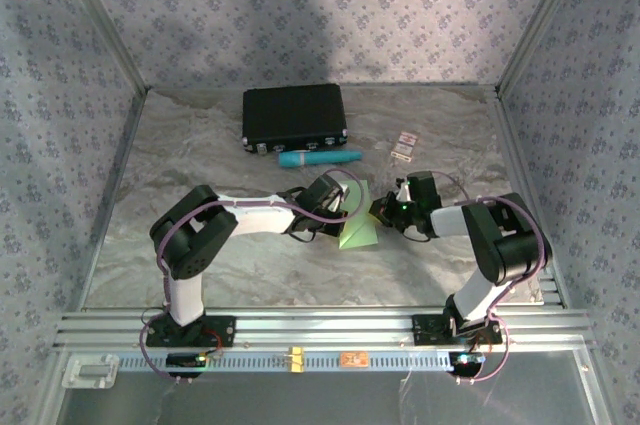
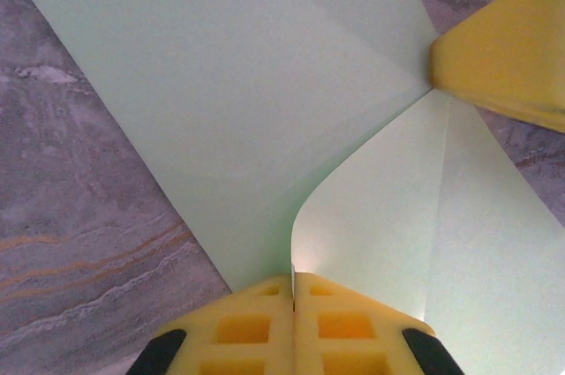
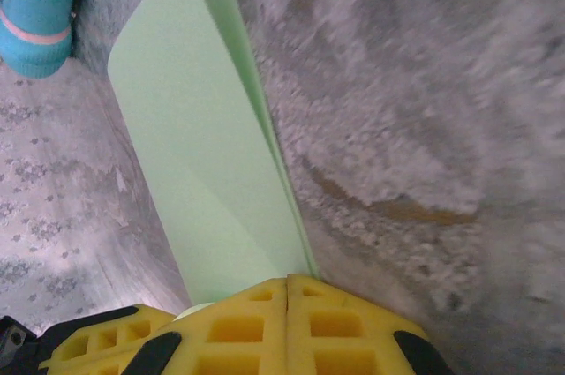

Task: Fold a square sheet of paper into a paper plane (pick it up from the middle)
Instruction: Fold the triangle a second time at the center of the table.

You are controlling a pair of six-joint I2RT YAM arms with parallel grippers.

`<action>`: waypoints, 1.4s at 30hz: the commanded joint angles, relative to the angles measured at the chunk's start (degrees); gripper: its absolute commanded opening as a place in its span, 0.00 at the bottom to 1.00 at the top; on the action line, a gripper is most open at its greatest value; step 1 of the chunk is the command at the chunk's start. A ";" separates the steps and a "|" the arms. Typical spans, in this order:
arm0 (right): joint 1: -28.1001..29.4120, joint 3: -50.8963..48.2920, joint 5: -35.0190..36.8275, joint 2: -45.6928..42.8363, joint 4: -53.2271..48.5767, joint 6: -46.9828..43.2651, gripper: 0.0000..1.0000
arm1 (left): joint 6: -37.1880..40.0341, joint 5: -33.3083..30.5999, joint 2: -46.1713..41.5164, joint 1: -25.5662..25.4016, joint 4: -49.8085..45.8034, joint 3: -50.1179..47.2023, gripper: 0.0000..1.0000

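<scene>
Between the two pincers, over the middle of the worktop (image 1: 190, 145), the pale green sheet of paper (image 1: 358, 232) stands bent into two leaves. The left pincer (image 2: 293, 280) is clenched on one edge, its yellow fingers (image 2: 238, 326) pressed together, and the paper fans out ahead of it. The right pincer (image 3: 289, 285) is shut too and presses on the sheet, which rises ahead of it in two layers. Ahead and left of the right pincer lies a teal tube (image 3: 35, 13); beyond both pincers sits a black case (image 1: 294, 117). Whether the paper touches the worktop I cannot tell.
</scene>
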 commanded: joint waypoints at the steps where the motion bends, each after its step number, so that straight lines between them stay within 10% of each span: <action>1: -1.78 0.17 0.73 -2.52 -3.03 -1.28 0.05 | 1.13 -0.97 -0.07 0.29 -5.49 -1.54 0.00; 17: 8.97 -0.10 1.54 -7.08 -4.52 2.93 0.06 | 1.19 -0.99 -0.06 0.29 -5.69 -1.26 0.00; 42: 8.42 -5.30 4.42 -1.78 -6.26 -1.68 0.04 | -0.65 -5.91 -1.66 1.49 -10.81 3.40 0.12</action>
